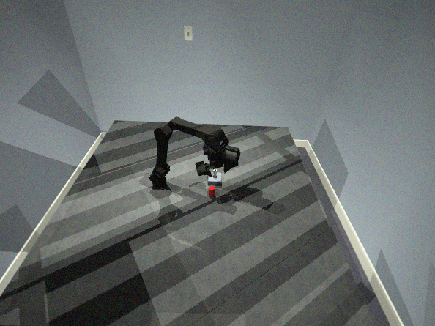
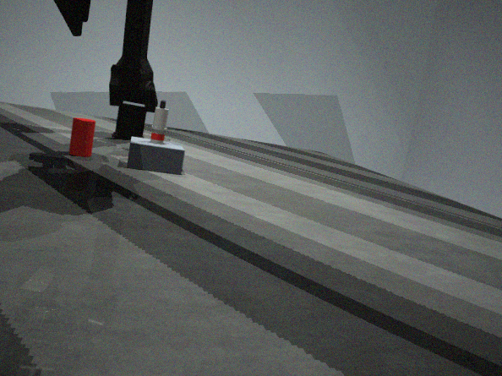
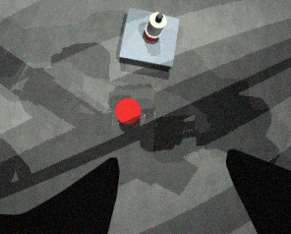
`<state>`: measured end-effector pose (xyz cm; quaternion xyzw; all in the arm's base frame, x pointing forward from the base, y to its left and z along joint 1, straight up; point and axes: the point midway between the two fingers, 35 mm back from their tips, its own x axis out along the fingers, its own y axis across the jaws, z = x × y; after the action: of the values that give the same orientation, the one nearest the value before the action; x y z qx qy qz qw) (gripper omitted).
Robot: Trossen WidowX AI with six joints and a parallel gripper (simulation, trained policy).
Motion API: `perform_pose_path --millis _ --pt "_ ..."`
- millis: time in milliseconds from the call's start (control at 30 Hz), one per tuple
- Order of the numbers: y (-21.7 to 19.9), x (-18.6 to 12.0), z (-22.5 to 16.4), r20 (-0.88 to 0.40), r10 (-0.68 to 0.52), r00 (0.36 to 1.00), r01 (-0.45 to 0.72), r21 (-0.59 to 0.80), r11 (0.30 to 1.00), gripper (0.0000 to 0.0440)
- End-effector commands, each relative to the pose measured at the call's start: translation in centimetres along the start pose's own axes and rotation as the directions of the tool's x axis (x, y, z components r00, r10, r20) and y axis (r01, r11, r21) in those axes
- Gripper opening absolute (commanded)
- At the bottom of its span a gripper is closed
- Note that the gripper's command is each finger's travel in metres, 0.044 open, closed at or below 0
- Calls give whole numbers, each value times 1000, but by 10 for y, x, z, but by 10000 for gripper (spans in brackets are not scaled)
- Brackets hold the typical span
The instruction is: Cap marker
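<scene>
above the striped table (image 1: pixel 234 256) (image 2: pixel 262 261) (image 3: pixel 162 211), the pincer (image 1: pixel 217 168) (image 3: pixel 173 161) hangs with its fingers spread wide and nothing between them. the red cap (image 1: pixel 212 192) (image 2: pixel 82 138) (image 3: pixel 128 111) stands upright on the table, just beside the holder block (image 1: pixel 214 184) (image 2: pixel 155 158) (image 3: pixel 147 49) but not touching it. the marker (image 1: pixel 215 173) (image 2: pixel 160 118) (image 3: pixel 155 26) rises from the block, its dark tip bare, so the capping is not yet done.

the likely trouble is sideways aim. if the hand sinks straight down from this pose, one finger could land on the cap or knock it over, since in the wrist view the cap lies ahead of the fingertips and toward the left one. closing too early might nudge it away or pinch it askew, and a tilted cap would catch on the tip rather than slide over it. with the block so near, a wide-open finger could also bump the block or the marker while reaching for the cap.

the exterior view shows the cap's full height and the marker's red band and tip in profile, yet it catches just one finger, high up. the wrist view shows both fingers and their offset from the cap, but tells little of height. the top view alone takes in the whole bent arm (image 1: pixel 188 127).
</scene>
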<state>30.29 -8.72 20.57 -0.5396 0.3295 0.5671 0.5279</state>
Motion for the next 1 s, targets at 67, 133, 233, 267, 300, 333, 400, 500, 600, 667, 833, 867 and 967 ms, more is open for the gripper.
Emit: perform_pose_path --millis 67,133,233,267,300,333,400,500,600,667,833,867,967 --pt "3 14 -5 -1 59 998 -59 -11 998 310" --pt "3 18 -7 -3 78 997 -78 -14 997 309" --pt "5 24 -9 -7 106 994 -106 -20 994 308" --pt "5 26 -10 -8 115 993 -115 -22 993 308" --pt "6 28 -10 -9 124 992 -124 -24 992 308" --pt "6 30 -11 -10 132 991 -133 -26 991 307" --pt "7 34 -12 -12 150 989 -150 -31 988 306" --pt "9 41 -13 -16 176 984 -176 -38 984 305" --pt "11 47 -14 -19 201 979 -201 -47 978 304" --pt "12 51 -14 -21 217 976 -218 -54 975 303" --pt "15 62 -14 -25 256 966 -257 -73 964 300" --pt "16 64 -14 -26 263 964 -264 -78 961 300" --pt "17 70 -13 -28 284 958 -286 -92 954 298"
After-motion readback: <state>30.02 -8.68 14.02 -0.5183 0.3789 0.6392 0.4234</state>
